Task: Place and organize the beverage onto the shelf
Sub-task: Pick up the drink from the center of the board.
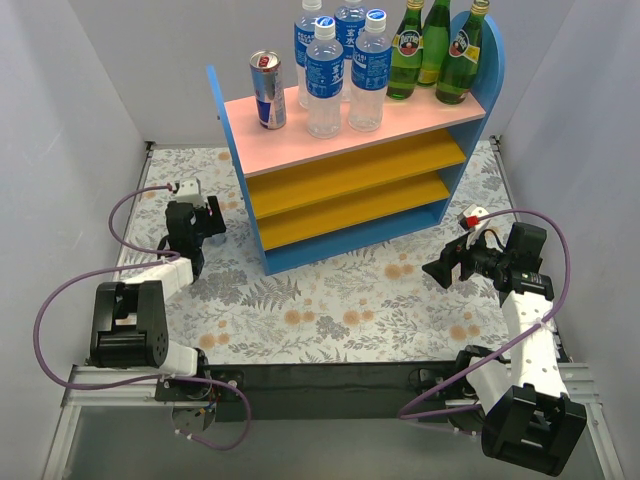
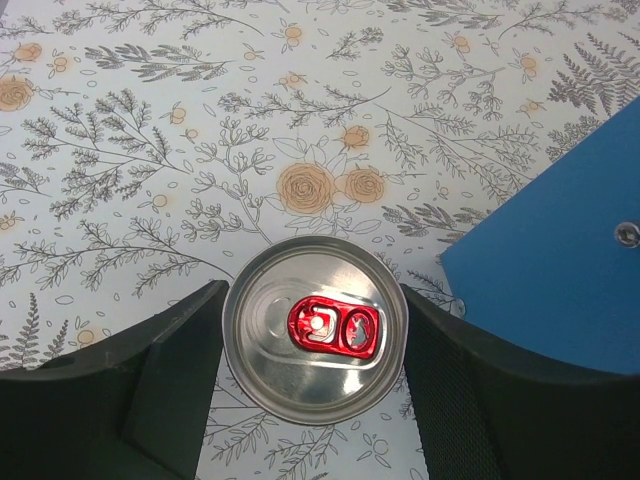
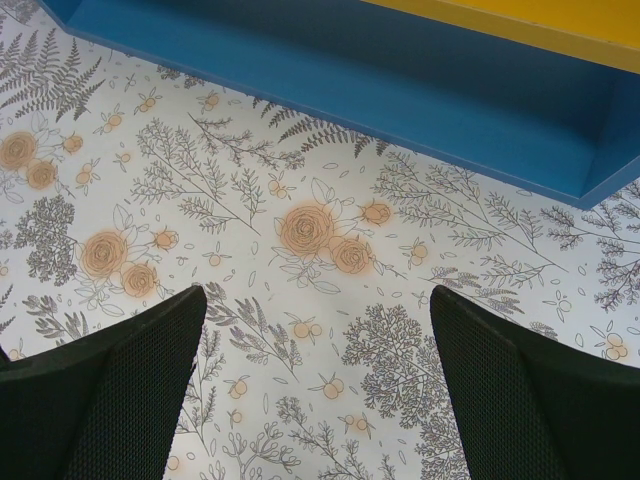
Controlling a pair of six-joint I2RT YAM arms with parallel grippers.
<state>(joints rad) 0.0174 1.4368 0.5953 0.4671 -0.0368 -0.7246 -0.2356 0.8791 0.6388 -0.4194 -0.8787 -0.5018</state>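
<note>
Three-tier shelf (image 1: 350, 245) with blue round-topped side panels, a pink top board and orange-yellow lower boards: stands at the back of the floral-printed table (image 1: 330, 310), turned at a slight angle.

Pink top board, left to right:
- one silver-red can (image 1: 267, 90), upright, near the left end
- four clear plastic bottles with blue labels and caps (image 1: 324, 80), upright, in a tight cluster in the middle
- three green glass bottles (image 1: 435, 50), upright, close together at the right end beside the right side panel

Left end effector (image 2: 312, 300): at the left end of the shelf, pointing nearly level, tilted slightly down. Its black fingers (image 2: 170, 380) lie against opposite sides of a silver can with a red pull tab (image 2: 315, 343), with no gap visible on either side, and it is still closing on the can. The can is upright with its base on the table, and the left wrist view sees it from straight above. The shelf's blue side panel (image 2: 560, 280) is just beside the can and apart from it. In the top view this can is hidden under the arm.

Right end effector (image 3: 318, 300): fingers spread wide, with only table print between them. It hangs over the table in front of the shelf's right end, near the blue base board (image 3: 400, 90) but apart from it.
</note>
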